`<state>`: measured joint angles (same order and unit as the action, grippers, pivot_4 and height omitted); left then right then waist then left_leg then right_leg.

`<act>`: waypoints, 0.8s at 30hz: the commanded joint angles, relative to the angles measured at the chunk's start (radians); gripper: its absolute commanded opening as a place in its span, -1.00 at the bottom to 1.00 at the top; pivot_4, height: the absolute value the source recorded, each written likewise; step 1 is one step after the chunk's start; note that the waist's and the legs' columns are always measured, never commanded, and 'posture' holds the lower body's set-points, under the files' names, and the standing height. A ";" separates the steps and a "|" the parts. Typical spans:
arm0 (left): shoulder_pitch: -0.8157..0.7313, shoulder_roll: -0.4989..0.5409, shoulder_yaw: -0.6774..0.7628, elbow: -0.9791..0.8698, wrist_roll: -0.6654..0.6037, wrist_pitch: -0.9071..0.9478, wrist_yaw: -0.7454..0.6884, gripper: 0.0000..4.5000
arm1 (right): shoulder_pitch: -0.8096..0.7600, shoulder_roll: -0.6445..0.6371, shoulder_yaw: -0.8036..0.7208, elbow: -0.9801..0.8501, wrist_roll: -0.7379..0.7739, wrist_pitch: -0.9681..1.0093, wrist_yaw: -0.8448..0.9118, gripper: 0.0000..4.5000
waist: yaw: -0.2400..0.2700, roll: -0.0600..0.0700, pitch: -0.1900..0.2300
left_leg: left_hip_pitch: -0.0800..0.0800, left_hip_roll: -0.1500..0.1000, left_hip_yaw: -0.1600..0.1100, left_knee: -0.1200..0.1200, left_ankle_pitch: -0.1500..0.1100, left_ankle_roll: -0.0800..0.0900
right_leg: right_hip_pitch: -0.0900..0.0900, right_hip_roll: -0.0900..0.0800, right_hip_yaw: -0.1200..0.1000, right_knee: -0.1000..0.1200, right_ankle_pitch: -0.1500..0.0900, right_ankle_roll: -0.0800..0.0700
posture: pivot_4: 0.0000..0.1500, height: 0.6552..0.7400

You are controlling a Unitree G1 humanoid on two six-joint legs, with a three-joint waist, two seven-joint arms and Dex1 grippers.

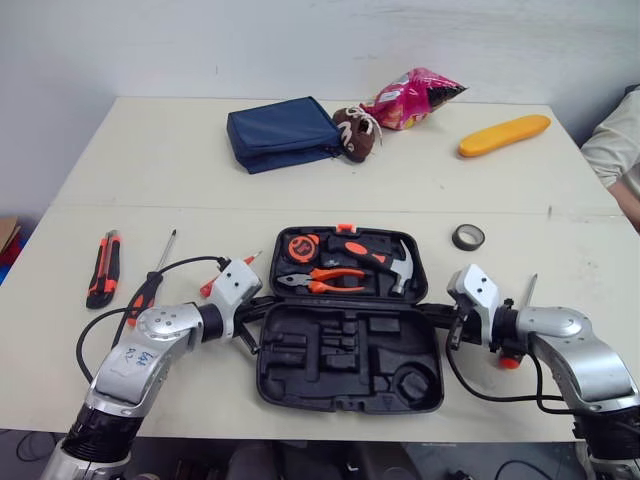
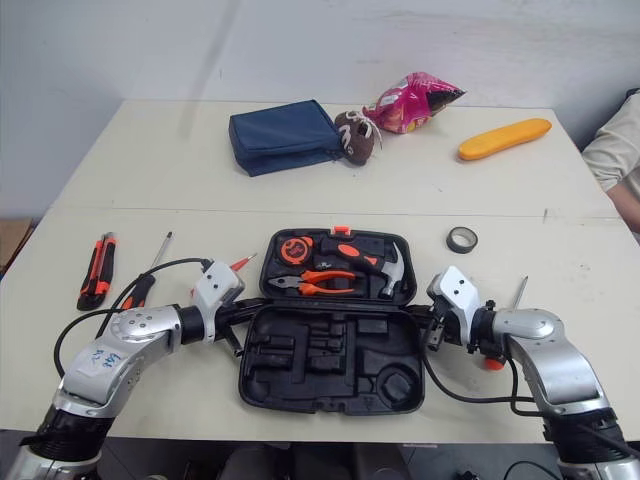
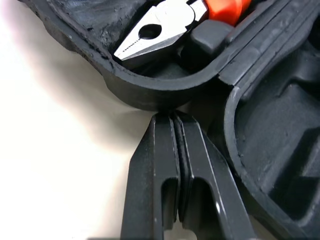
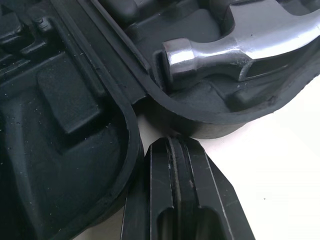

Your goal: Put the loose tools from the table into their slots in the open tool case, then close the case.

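Note:
The black tool case (image 1: 350, 405) lies open in the middle of the table. Its far half holds an orange tape measure (image 1: 301, 247), orange-handled pliers (image 1: 322, 280) and a hammer (image 1: 395, 265); the near half's slots are empty. My left gripper (image 1: 262, 305) is shut, its tip (image 3: 172, 116) against the case's left hinge corner. At the right hinge corner my right gripper (image 1: 432, 312) is shut with nothing in it (image 4: 175, 142). On the table lie a utility knife (image 1: 103, 268), a black-and-red screwdriver (image 1: 150, 285), a small red screwdriver (image 1: 213, 283), another screwdriver (image 1: 524, 300) and a tape roll (image 1: 468, 237).
At the back of the table are a blue pouch (image 1: 283, 132), a small brown shoe (image 1: 357, 132), a pink snack bag (image 1: 412, 98) and a yellow object (image 1: 504, 135). A person's sleeve (image 1: 615, 145) shows at the right edge.

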<state>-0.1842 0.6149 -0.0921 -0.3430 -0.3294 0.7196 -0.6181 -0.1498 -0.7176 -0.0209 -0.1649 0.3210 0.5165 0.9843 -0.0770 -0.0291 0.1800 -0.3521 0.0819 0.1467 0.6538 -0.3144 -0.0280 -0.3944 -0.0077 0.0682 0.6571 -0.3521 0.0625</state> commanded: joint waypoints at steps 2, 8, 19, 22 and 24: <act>0.030 -0.014 -0.041 -0.045 -0.024 -0.008 -0.051 -0.99 | 0.000 0.011 -0.009 -0.034 0.016 -0.022 -0.013 -1.00 | 0.001 0.000 0.000 | 0.000 0.000 0.000 0.000 0.000 0.000 | 0.000 0.000 0.000 -0.001 0.000 0.000 | 1.00 1.00; 0.038 -0.010 -0.030 -0.041 -0.014 -0.018 -0.052 -0.99 | -0.009 0.002 -0.009 -0.016 0.034 -0.010 0.006 -1.00 | 0.001 0.000 0.000 | 0.000 0.000 0.000 0.001 0.000 0.001 | 0.000 0.000 0.000 -0.001 0.000 0.000 | 1.00 1.00; 0.208 0.076 0.369 -0.137 -0.193 -0.007 -0.128 -0.99 | 0.084 -0.119 -0.284 -0.038 0.179 0.013 0.093 -1.00 | -0.004 0.000 0.002 | -0.001 0.000 0.001 -0.003 0.000 0.001 | -0.002 0.000 0.000 -0.002 0.000 0.000 | 1.00 1.00; 0.298 0.104 0.568 -0.155 -0.333 0.059 -0.174 -0.99 | 0.159 -0.169 -0.405 -0.048 0.262 0.073 0.137 -1.00 | -0.002 0.000 0.003 | -0.002 0.001 -0.001 -0.003 0.000 0.000 | -0.002 0.000 -0.001 -0.003 0.000 0.000 | 1.00 1.00; 0.367 0.119 0.734 -0.127 -0.415 0.116 -0.197 -0.77 | 0.222 -0.192 -0.507 -0.050 0.317 0.121 0.165 -0.71 | -0.003 0.000 0.003 | -0.001 0.001 -0.002 -0.002 0.000 0.001 | 0.001 -0.001 -0.002 -0.003 0.000 0.000 | 1.00 1.00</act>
<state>0.1427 0.7246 0.4961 -0.4643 -0.6492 0.7896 -0.7823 0.0343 -0.8939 -0.4301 -0.1903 0.5702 0.5957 1.1121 -0.0798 -0.0296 0.1827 -0.3519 0.0822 0.1444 0.6511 -0.3150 -0.0268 -0.3924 -0.0088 0.0657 0.6538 -0.3525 0.0620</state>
